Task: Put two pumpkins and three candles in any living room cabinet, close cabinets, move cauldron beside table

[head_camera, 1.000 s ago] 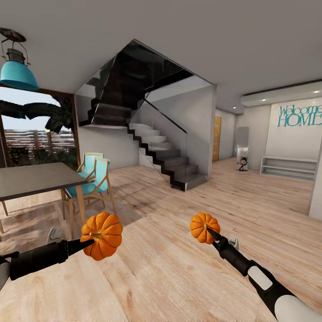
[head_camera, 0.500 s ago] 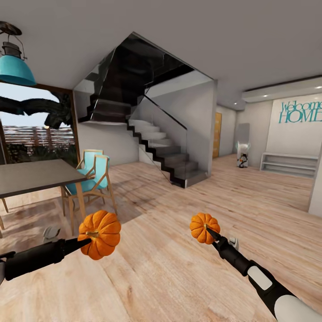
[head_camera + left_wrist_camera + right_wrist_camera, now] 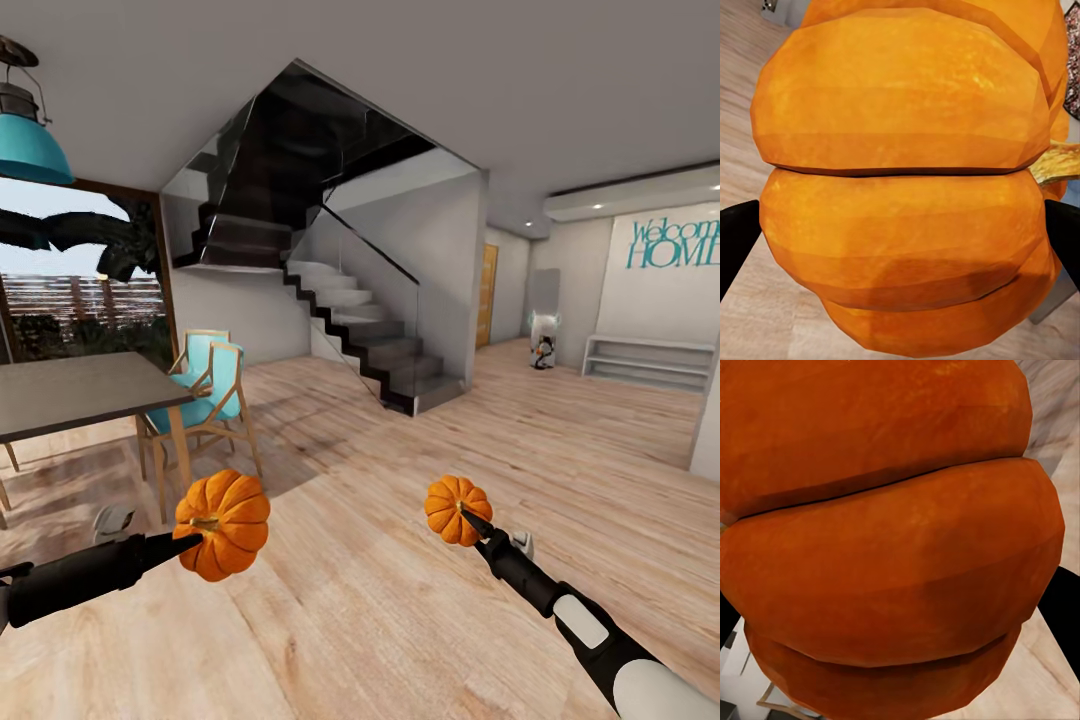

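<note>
Dining table [image 3: 80,392] left, staircase [image 3: 365,340] ahead, shelf [image 3: 645,360] far right.

Left arm [image 3: 75,577]: matte black tube, tapering to slim pointed black fingers [image 3: 185,543]; right arm [image 3: 600,640]: black forearm, light-grey inset panel, white rounded segment behind; black fingers [image 3: 472,524].

Wood floor [image 3: 400,560]: dining table [image 3: 80,390], chairs [image 3: 205,400], staircase [image 3: 370,350].
</note>
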